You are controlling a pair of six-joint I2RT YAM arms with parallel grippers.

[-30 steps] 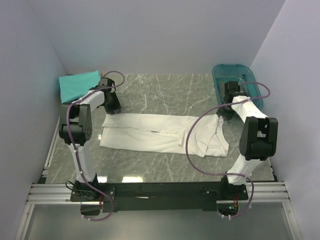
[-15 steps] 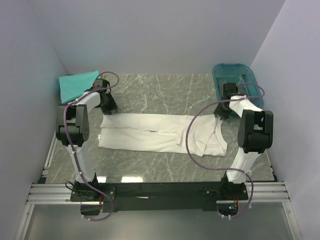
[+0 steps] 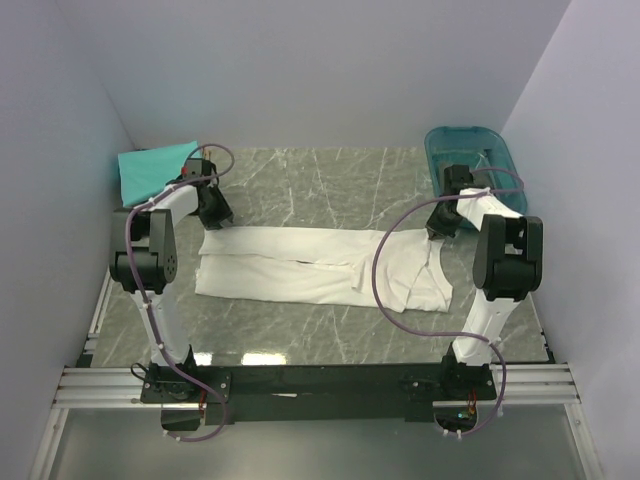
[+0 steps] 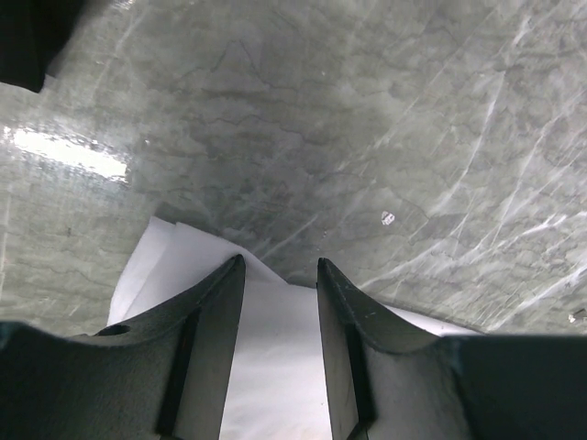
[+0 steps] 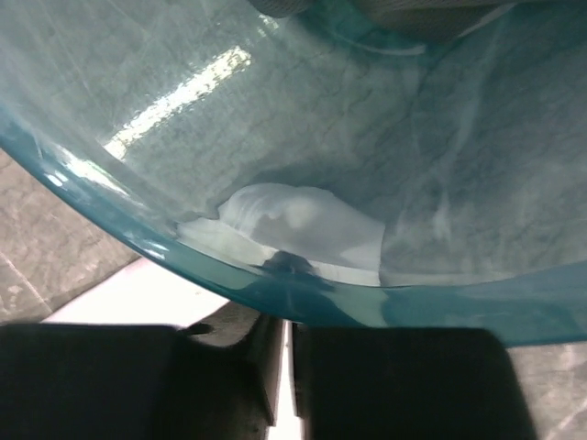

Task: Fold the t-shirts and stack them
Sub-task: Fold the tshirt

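A white t-shirt (image 3: 300, 265), folded into a long band, lies across the middle of the table. My left gripper (image 3: 217, 213) is at its far-left corner. In the left wrist view, that gripper (image 4: 280, 273) is open, its fingers (image 4: 220, 312) straddling the white cloth (image 4: 275, 357). My right gripper (image 3: 438, 226) is at the shirt's far-right end. Close up, the right gripper (image 5: 289, 323) has its jaws almost together, with a thin strip of white cloth between them. A folded teal t-shirt (image 3: 155, 168) lies at the back left. Something black is partly in view.
A translucent teal tub (image 3: 432, 150) stands at the back right, directly ahead of the right gripper, its rim (image 5: 138, 240) filling the right wrist view. The right arm's purple cable (image 3: 385, 285) loops over the shirt's right part. Walls close in both sides.
The right jaws have closed from open onto the shirt's far-right edge. Both arms have moved slightly to the left. The left jaws are unchanged.
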